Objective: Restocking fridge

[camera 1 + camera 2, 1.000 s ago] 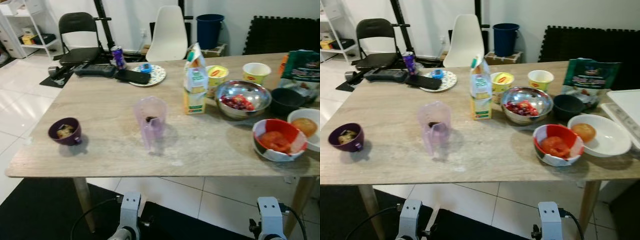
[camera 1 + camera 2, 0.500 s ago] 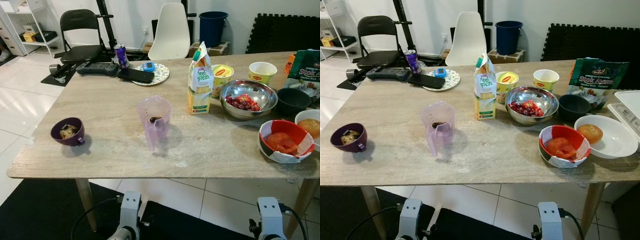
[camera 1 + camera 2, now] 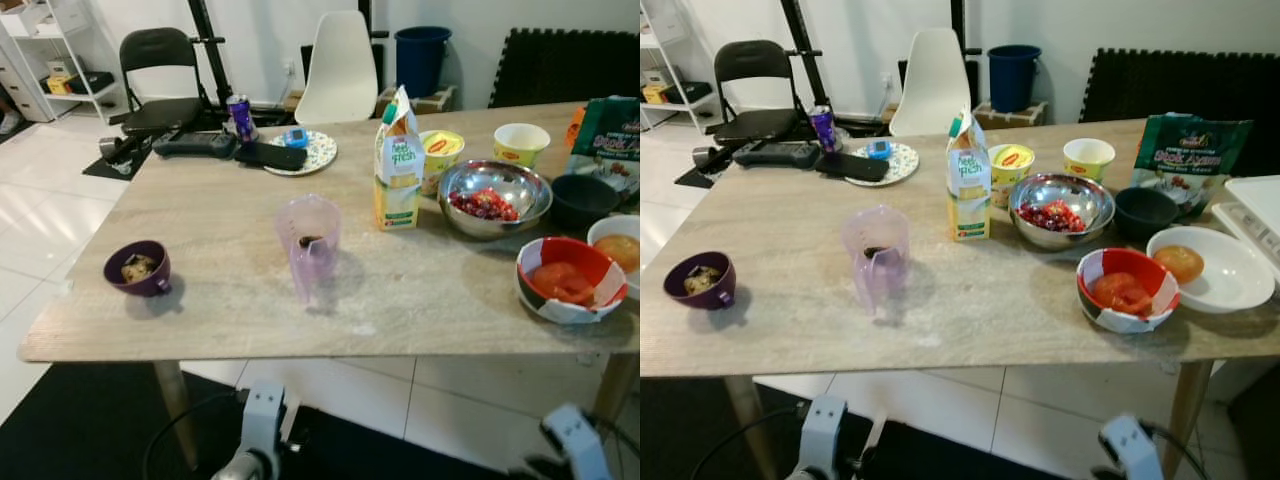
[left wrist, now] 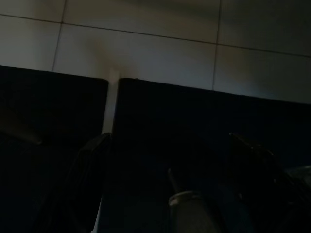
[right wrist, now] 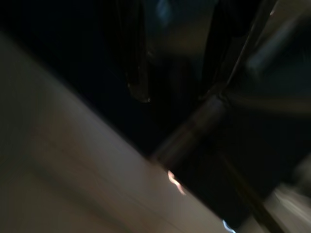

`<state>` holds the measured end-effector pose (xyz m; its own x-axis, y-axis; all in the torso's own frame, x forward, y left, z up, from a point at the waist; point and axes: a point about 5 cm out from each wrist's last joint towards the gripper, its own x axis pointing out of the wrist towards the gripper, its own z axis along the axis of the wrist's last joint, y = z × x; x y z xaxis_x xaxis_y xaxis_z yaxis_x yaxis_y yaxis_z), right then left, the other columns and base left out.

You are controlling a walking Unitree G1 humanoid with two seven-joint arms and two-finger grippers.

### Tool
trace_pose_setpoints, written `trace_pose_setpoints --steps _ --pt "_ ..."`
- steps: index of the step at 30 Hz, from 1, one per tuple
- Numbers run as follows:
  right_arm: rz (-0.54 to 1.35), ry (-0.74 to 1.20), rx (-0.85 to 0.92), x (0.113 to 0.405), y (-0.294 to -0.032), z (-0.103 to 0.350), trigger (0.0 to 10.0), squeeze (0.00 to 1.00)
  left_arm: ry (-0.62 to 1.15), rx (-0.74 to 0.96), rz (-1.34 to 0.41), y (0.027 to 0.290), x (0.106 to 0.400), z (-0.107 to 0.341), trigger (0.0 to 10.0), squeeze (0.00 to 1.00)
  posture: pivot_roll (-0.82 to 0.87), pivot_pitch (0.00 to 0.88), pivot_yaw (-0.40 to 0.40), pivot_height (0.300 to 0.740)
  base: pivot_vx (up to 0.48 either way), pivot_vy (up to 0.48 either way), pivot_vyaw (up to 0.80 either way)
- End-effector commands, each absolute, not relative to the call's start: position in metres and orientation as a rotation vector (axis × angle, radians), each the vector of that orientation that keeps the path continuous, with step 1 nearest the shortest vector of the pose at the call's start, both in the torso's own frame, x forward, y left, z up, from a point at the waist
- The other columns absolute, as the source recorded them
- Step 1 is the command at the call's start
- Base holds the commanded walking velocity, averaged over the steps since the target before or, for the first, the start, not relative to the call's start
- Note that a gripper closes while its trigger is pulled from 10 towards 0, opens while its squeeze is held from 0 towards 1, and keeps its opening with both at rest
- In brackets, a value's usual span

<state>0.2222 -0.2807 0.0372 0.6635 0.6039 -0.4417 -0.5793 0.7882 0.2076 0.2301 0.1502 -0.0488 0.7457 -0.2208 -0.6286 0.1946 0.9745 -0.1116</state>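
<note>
Several food items stand on the wooden table (image 3: 790, 300) ahead of the robot, and none is yet in hand. The juice carton (image 3: 968, 180) stands upright near the middle, toward the far side. Just right of it sits the steel bowl (image 3: 1060, 210) of red fruit, with a yellow tub (image 3: 1006, 165) and a yellow cup (image 3: 1086, 157) behind it. A dark bowl (image 3: 1143, 212) and a green packet (image 3: 1188, 155) lie further right. Near the right edge are the red bowl (image 3: 1127, 290) of tomato and a white plate (image 3: 1222, 275) holding a bun. A translucent purple jug (image 3: 876, 255) stands near the centre, and a purple mug (image 3: 701, 282) sits at the near left.

Both arms hang low, below the table edge. The left gripper (image 4: 170, 189) points at the dark mat (image 4: 58, 111) and floor tiles; its two fingers stand well apart, holding nothing. The right gripper (image 5: 170, 63) is blurred and dark; its fingers appear apart and empty.

The step in hand is judged to be approach and selection. To do it well:
1. Square the body to the table before raising an arm.
2. Raise the chosen arm clear of the table edge.
3. Take the carton across its narrow faces, low on the body, since it is tall and may tip.
4. Keep bowls level; their contents are loose.
</note>
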Motion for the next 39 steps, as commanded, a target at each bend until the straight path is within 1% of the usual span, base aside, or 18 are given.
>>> trace_pose_setpoints --steps 1,2,4,6,7,14,17,19,20,21,22,23,24,25,34,35,36,39 --pt "0.763 0.407 0.136 0.231 -0.275 0.068 10.0 0.00 0.707 -0.011 -0.229 0.156 0.227 -0.051 10.0 0.00 -0.10 0.095 0.096 0.740 0.000 0.000 0.00" --pt "0.763 0.407 0.136 0.231 -0.275 0.068 10.0 0.00 0.707 -0.011 -0.229 0.156 0.227 -0.051 10.0 0.00 -0.10 0.095 0.096 0.740 0.000 0.000 0.00" --pt "0.908 0.329 0.199 0.237 -0.264 0.103 10.0 0.00 0.706 -0.012 -0.234 0.154 0.227 -0.051 10.0 0.00 -0.10 0.089 0.096 0.740 0.000 0.000 0.00" --pt "0.972 0.305 0.230 0.238 -0.258 0.115 10.0 0.00 0.706 -0.012 -0.235 0.153 0.227 -0.051 10.0 0.00 -0.10 0.088 0.096 0.740 0.000 0.000 0.00" --pt "0.972 0.305 0.230 0.238 -0.258 0.115 10.0 0.00 0.706 -0.012 -0.235 0.153 0.227 -0.051 10.0 0.00 -0.10 0.088 0.096 0.740 0.000 0.000 0.00" --pt "1.273 0.223 0.225 0.236 -0.232 0.163 10.0 0.00 0.744 -0.007 -0.218 0.159 0.218 -0.058 10.0 0.00 -0.10 0.085 0.091 0.740 0.000 0.000 0.00" --pt "1.304 0.195 0.228 0.233 -0.227 0.177 10.0 0.00 0.753 -0.008 -0.213 0.160 0.215 -0.060 10.0 0.00 -0.10 0.086 0.090 0.740 0.000 0.000 0.00" --pt "1.214 0.109 0.174 0.245 -0.229 0.194 10.0 0.00 0.761 -0.009 -0.209 0.160 0.214 -0.061 10.0 0.00 -0.10 0.089 0.089 0.740 0.000 0.000 0.00" --pt "1.095 0.062 0.130 0.260 -0.236 0.202 10.0 0.00 0.766 -0.008 -0.208 0.160 0.212 -0.062 10.0 0.00 -0.10 0.091 0.090 0.740 0.000 0.000 0.00" --pt "1.095 0.062 0.130 0.260 -0.236 0.202 10.0 0.00 0.766 -0.008 -0.208 0.160 0.212 -0.062 10.0 0.00 -0.10 0.091 0.090 0.740 0.000 0.000 0.00" --pt "1.015 0.042 0.107 0.269 -0.242 0.207 10.0 0.30 0.770 -0.006 -0.208 0.160 0.211 -0.062 10.0 0.00 -0.10 0.093 0.090 0.740 0.000 0.000 0.00" --pt "1.015 0.042 0.107 0.269 -0.242 0.207 10.0 0.30 0.770 -0.006 -0.208 0.160 0.211 -0.062 10.0 0.00 -0.10 0.093 0.090 0.740 0.000 0.000 0.00" --pt "0.950 0.046 0.052 0.277 -0.249 0.212 10.0 0.98 0.773 -0.004 -0.208 0.160 0.211 -0.063 10.0 0.00 -0.10 0.095 0.090 0.740 0.000 0.000 0.00" --pt "0.899 0.062 0.007 0.283 -0.255 0.215 10.0 1.00 0.776 -0.001 -0.209 0.161 0.210 -0.063 10.0 0.00 -0.10 0.096 0.089 0.740 0.000 0.000 0.00" --pt "0.848 0.146 -0.198 0.286 -0.279 0.238 10.0 1.00 0.790 0.008 -0.201 0.165 0.206 -0.066 10.0 0.00 -0.09 0.100 0.083 0.740 0.000 0.000 0.00" --pt "0.843 0.199 -0.251 0.285 -0.284 0.237 10.0 0.13 0.794 0.008 -0.198 0.165 0.205 -0.067 10.0 0.00 -0.09 0.101 0.083 0.740 0.000 0.000 0.00" --pt "0.848 0.253 -0.291 0.284 -0.288 0.235 10.0 0.00 0.796 0.008 -0.196 0.166 0.205 -0.068 10.0 0.00 -0.09 0.101 0.083 0.740 0.000 0.000 0.00" --pt "0.835 0.357 -0.364 0.282 -0.298 0.232 10.0 0.00 0.801 0.007 -0.193 0.166 0.203 -0.069 10.0 0.00 -0.09 0.104 0.079 0.740 0.000 0.000 0.00"
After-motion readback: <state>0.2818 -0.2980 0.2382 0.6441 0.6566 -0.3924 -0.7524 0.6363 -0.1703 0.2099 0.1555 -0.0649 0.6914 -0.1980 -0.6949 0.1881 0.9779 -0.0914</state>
